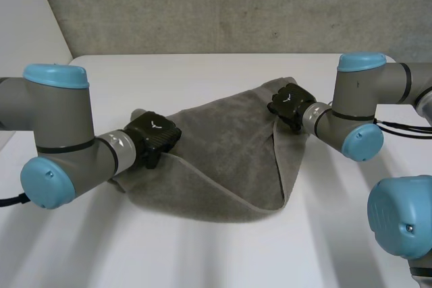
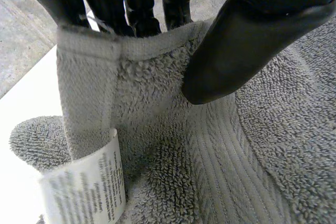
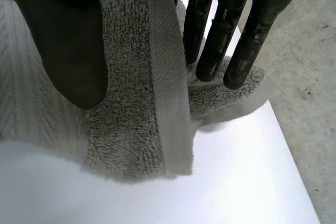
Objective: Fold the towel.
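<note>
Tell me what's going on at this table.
A two-armed robot is working on a grey towel that lies on the white table. The left hand pinches a hemmed edge of the towel between fingers and thumb, close to its white label. The right hand pinches a corner on the opposite side. The towel is only partly folded, lying in a rough triangle with one layer lapped over another.

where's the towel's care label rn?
In the left wrist view, the white care label hangs off the hemmed edge of the towel that the left hand pinches; in the head view that is the towel's left end.
</note>
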Available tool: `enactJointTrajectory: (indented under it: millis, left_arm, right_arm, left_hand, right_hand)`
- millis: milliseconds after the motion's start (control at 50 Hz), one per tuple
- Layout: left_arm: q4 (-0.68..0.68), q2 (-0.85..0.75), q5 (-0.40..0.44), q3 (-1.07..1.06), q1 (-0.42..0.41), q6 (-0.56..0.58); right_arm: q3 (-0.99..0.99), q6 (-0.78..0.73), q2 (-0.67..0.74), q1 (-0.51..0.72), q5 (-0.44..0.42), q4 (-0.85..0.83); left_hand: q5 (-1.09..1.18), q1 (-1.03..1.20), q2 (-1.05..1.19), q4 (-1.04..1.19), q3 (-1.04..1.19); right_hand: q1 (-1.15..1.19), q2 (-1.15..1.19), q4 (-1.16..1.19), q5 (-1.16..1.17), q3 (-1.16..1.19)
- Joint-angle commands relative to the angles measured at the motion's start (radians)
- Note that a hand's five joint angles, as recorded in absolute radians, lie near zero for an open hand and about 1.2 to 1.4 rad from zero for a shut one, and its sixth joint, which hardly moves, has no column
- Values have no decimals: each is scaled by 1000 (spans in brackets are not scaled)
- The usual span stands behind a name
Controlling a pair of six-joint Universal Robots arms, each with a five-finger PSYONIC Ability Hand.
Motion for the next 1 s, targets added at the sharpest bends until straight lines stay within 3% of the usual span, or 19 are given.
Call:
enactJointTrajectory:
  millis: [20, 520, 580, 660, 740, 900, 1000]
  left_arm:
    - [5, 37, 1, -46, 2, -1]
    - [24, 57, 3, -110, 38, -1]
    - [31, 57, 3, -119, 40, -2]
    - [42, 57, 3, -131, 40, -4]
    - [45, 60, 1, -132, 40, -7]
    - [45, 158, 0, -119, 75, -36]
    - [45, 289, 1, -107, 104, -143]
  right_arm:
    - [12, 91, -20, 1, -12, 3]
    - [142, 102, -89, -5, -59, 11]
    - [144, 96, -78, -5, -55, 6]
    - [132, 97, -69, -7, -47, 2]
    - [129, 113, -85, -17, -42, -3]
    - [144, 303, -253, -47, -58, 6]
    - [174, 427, -434, -105, -51, 31]
  left_hand:
    - [25, 32, 13, 7, 14]
    - [25, 32, 13, 7, 14]
    - [25, 32, 13, 7, 14]
    - [25, 32, 13, 7, 14]
    - [25, 32, 13, 7, 14]
    - [25, 32, 13, 7, 14]
    - [25, 32, 13, 7, 14]
  right_hand:
    - [48, 69, 56, 46, 55]
    - [213, 233, 220, 211, 220]
    - [330, 351, 338, 328, 337]
    - [718, 739, 725, 716, 725]
    - [720, 740, 727, 717, 726]
    - [720, 740, 727, 717, 726]
    - [720, 740, 727, 717, 726]
